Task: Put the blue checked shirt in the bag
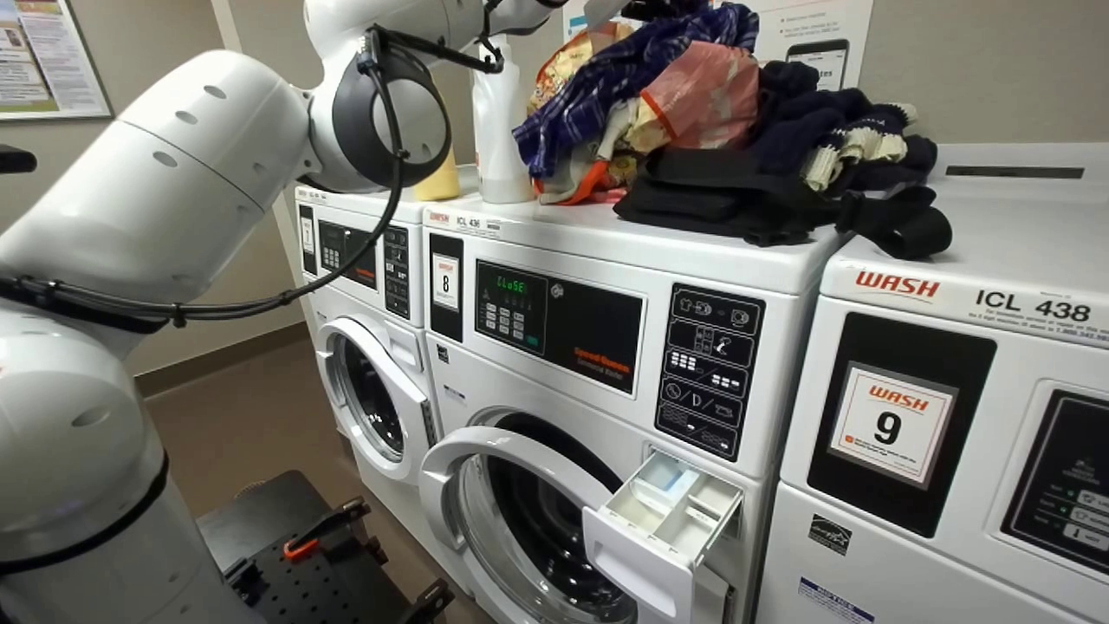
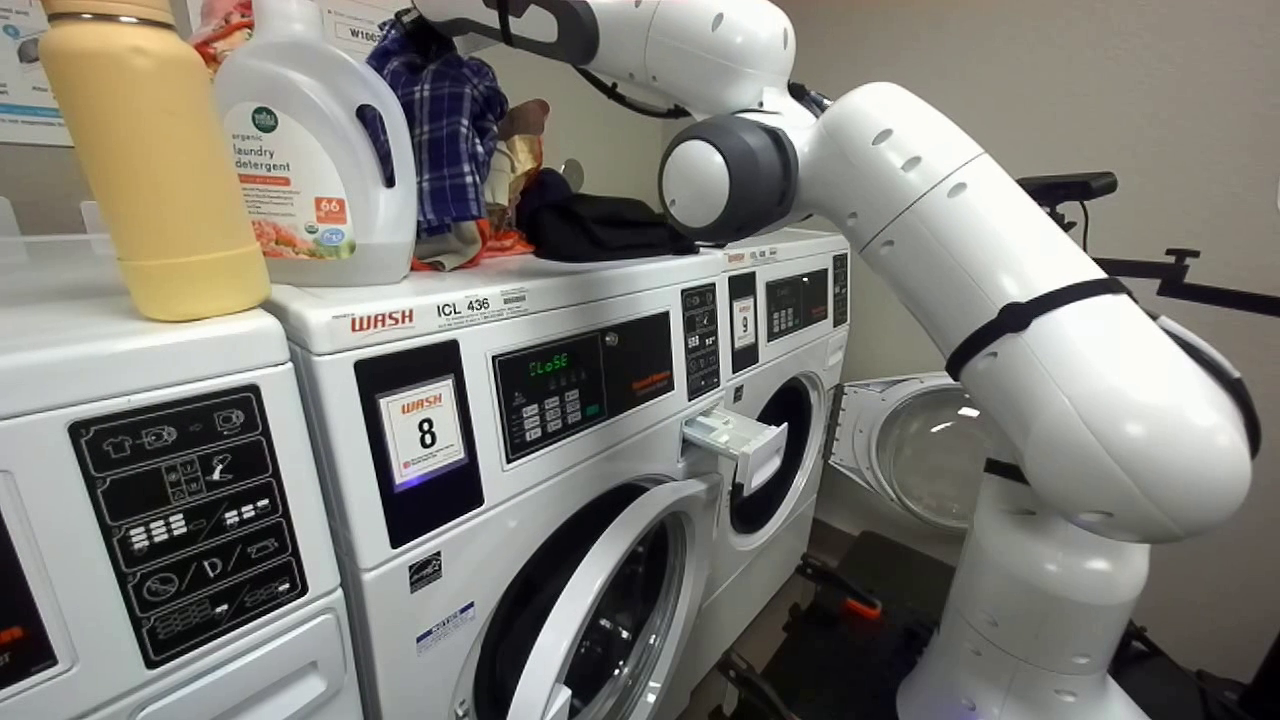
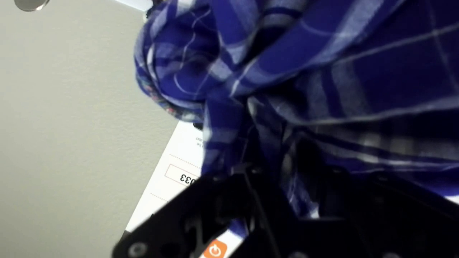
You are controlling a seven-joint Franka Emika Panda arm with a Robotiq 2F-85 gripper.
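Shirt of blue-and-white plaid cloth fills the wrist view's upper right, pinched at lower centre by the nearly closed black claw.

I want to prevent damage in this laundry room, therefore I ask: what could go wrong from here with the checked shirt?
The blue checked shirt is close beside the organic laundry detergent jug, so moving it might knock the jug over. The gripper holds only a bunched part, so the shirt could slip. If dropped forward, it may land on the open detergent drawer below.
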